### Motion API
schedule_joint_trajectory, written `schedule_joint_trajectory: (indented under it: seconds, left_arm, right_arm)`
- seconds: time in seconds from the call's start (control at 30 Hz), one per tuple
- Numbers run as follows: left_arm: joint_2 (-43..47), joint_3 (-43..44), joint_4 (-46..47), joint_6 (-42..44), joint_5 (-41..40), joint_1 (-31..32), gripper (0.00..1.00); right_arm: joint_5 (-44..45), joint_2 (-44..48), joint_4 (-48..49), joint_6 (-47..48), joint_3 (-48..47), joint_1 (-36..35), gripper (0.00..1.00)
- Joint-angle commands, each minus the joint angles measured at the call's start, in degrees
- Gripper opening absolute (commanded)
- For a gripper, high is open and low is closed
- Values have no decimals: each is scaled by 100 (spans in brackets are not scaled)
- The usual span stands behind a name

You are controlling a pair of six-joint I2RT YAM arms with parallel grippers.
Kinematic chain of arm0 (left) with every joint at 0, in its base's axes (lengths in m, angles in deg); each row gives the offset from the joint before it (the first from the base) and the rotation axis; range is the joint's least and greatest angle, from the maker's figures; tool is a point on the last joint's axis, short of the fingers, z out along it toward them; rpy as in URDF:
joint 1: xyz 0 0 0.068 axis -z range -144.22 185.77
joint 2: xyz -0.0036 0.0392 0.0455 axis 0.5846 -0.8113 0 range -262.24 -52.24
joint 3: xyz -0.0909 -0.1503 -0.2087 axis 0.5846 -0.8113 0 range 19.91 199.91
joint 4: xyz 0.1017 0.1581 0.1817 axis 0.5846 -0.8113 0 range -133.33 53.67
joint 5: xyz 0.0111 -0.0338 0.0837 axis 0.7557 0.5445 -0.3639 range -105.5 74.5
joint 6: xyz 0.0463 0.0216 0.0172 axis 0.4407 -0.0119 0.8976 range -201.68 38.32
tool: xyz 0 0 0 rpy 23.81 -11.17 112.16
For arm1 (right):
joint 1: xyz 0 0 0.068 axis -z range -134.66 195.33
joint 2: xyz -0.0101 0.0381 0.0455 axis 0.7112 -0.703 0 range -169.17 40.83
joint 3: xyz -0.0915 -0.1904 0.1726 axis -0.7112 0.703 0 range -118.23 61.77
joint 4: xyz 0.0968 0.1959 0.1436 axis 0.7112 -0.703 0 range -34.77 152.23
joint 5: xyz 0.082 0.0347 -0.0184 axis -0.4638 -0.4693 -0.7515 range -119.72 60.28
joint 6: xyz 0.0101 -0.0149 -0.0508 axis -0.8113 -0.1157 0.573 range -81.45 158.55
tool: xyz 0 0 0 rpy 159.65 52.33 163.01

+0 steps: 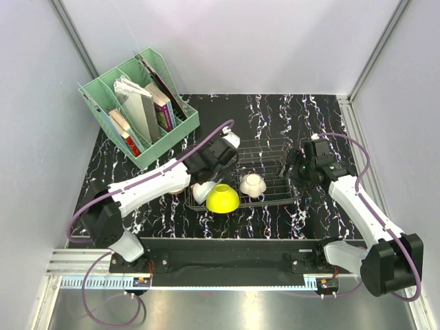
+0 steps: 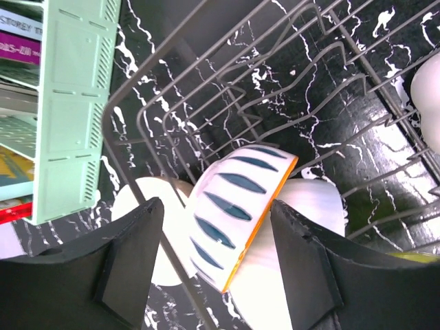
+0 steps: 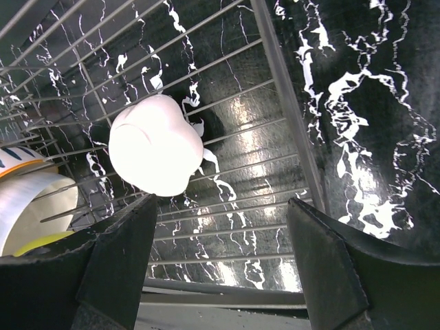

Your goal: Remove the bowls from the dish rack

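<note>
Closest to each wrist lens are your own fingers. The left gripper [image 2: 214, 206] has its jaws partly open, one finger on either side of a striped bowl [image 2: 237, 213], with no clear contact. The right gripper [image 3: 221, 206] is spread wider and holds nothing as it hangs over the rack's right end.

Your table [image 1: 275, 110], black with white veining, is boxed in by pale walls on the left, far and right sides. You have bare room behind the rack and along the near strip. To the right of the rack, your right arm takes up the lane.

A mint-green file organiser [image 1: 172, 141] full of books [image 1: 161, 106] fills the far-left corner, and its near corner comes close to your left wrist.

At mid-table is the dish rack [image 1: 275, 148], and its wire rim and prongs hem in both grippers. The striped bowl leans on edge at the left end, with a white bowl [image 2: 313, 199] just in front of it. You'll find a yellow-green bowl [image 1: 223, 199] at the near rim and an upturned white bowl [image 1: 252, 183] mid-rack. Just outside the left rim, a pale bowl [image 2: 134, 199] lies on the table under your left arm.
</note>
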Motion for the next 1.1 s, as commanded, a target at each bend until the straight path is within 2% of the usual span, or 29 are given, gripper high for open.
schedule_joint_trajectory:
  seconds: [0.0, 0.4, 0.57, 0.8, 1.07]
  left_arm:
    - [349, 293, -248, 286, -235, -49, 68]
    - [165, 56, -477, 85, -104, -66, 66]
    - [472, -85, -477, -30, 168, -57, 66]
    - [411, -164, -643, -21, 54, -66, 65]
    - [560, -314, -670, -74, 502, -49, 65]
  right_arm:
    - [499, -202, -8, 176, 142, 18, 83]
    - [544, -150, 18, 141, 203, 18, 83]
    - [588, -149, 18, 132, 265, 9, 83]
    - [605, -176, 27, 97, 256, 18, 83]
    - [649, -167, 18, 123, 291, 18, 84]
